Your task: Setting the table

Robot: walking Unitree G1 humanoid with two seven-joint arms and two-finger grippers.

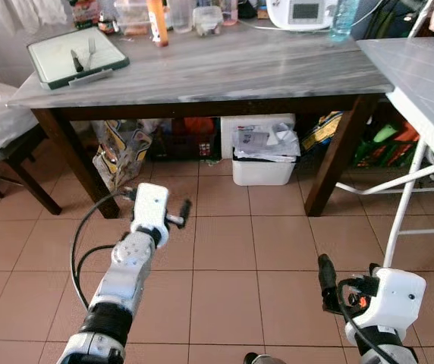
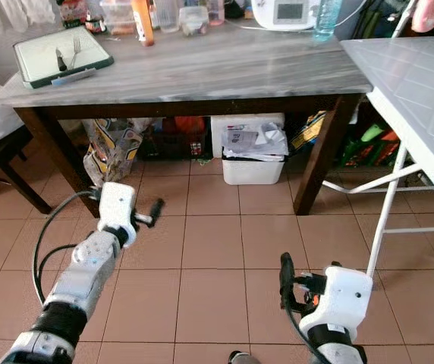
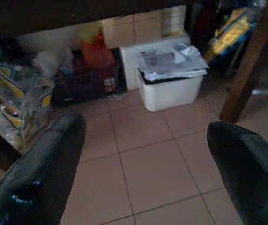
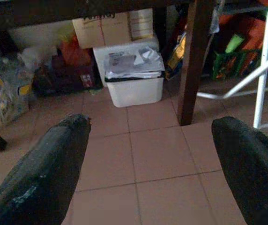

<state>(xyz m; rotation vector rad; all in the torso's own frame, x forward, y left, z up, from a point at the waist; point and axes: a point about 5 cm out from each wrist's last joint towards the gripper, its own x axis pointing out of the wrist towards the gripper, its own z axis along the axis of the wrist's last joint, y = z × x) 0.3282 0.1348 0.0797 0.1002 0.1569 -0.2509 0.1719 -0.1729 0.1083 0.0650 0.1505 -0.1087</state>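
Closest to the camera, the right gripper hangs low over terracotta floor tiles, its two black fingers spread wide with nothing between them. A little farther forward, on the other side, the left gripper is held out over the same tiles, its fingers likewise wide apart and holding nothing.

Beyond both arms stands a dark-legged wooden table with a grey streaked top. Under it sit a white bin stuffed with crumpled paper, a printed bag beside the near left leg, and boxes further back in shadow. A dark chair with a white plastic bag on it stands off the table's left end.

On the table's left corner lies a green-rimmed tray carrying a fork and a dark-handled knife, side by side. Along the far edge stand an orange bottle, clear containers, a white appliance and a clear plastic bottle.

To the right, a white folding table with a pale tubular frame runs close to the wooden table's corner.
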